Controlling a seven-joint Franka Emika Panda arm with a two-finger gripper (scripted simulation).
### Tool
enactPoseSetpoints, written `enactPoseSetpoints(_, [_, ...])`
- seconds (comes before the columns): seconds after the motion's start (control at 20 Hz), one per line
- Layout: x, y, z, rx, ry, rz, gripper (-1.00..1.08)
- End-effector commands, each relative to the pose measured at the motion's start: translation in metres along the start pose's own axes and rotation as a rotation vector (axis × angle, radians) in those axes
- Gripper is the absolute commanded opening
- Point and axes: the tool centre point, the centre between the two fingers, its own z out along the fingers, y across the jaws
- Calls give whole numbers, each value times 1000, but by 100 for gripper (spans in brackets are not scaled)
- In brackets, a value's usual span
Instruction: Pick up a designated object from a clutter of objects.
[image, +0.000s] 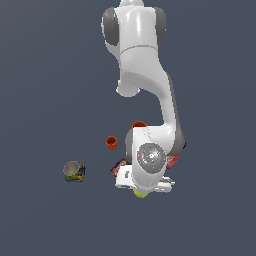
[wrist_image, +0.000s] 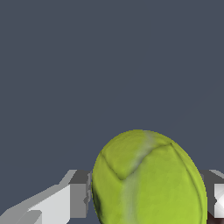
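lay at about nine o'clock of the arm's hand, well apart at the exterior view's left: a multicoloured can (image: 74, 171), on its own away from the heap. bore printed colours, but no lettering clear enough to read. stood next, nearer the middle, a small orange cup (image: 111, 142), upright with its mouth up, and at about one o'clock of it a second orange cup (image: 139, 124), half hidden behind the arm. showed at about five o'clock of the small cup the corner of a red packet (image: 118, 167), tucked under the hand; any print on it too small to make out. hung over the heap the gripper (image: 141, 192), pointed straight down, likely so as to come at the target from above without knocking its neighbours. peeped out below the hand, at six o'clock of it, the tennis ball (image: 140, 194). filled the near part of the wrist view, the same ball (wrist_image: 148, 179), yellow-green with pale seams and no maker's name visible, set between two grey fingers (wrist_image: 78, 192), one on each flank. seemed closed narrow against the ball, gripping it, though contact itself stayed hard to confirm. peeked out further right a red edge of another packet (image: 173, 160).
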Motion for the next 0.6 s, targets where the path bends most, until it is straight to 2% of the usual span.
enactPoseSetpoints(0.0, [0,0,0,0,0,0,-100])
enactPoseSetpoints(0.55, [-15,-6,-25,0,0,0,-100])
